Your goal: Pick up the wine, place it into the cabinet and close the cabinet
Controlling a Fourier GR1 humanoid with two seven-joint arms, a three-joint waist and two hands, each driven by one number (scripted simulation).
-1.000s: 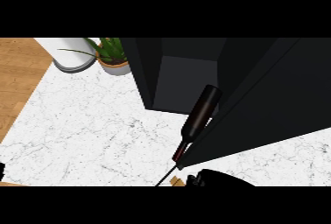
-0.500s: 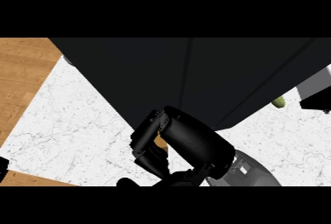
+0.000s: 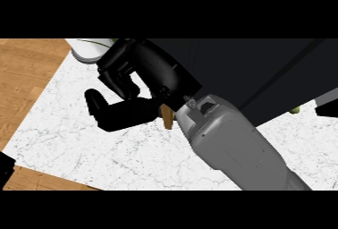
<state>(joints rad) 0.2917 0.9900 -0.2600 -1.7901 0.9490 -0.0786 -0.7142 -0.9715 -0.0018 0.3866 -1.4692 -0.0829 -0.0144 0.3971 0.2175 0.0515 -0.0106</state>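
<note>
Right hand (image 3: 142, 74) and grey forearm (image 3: 234, 147) block the view's centre. Black cabinet (image 3: 264, 71) walls off upper right. White pot (image 3: 89, 50) stands at the far left corner. Marble worktop (image 3: 79, 138) bare at left and lower left.

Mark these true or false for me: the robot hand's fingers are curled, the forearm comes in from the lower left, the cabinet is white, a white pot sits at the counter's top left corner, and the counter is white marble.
1. The robot hand's fingers are curled. True.
2. The forearm comes in from the lower left. False: it comes in from the lower right.
3. The cabinet is white. False: it is black.
4. A white pot sits at the counter's top left corner. True.
5. The counter is white marble. True.
</note>
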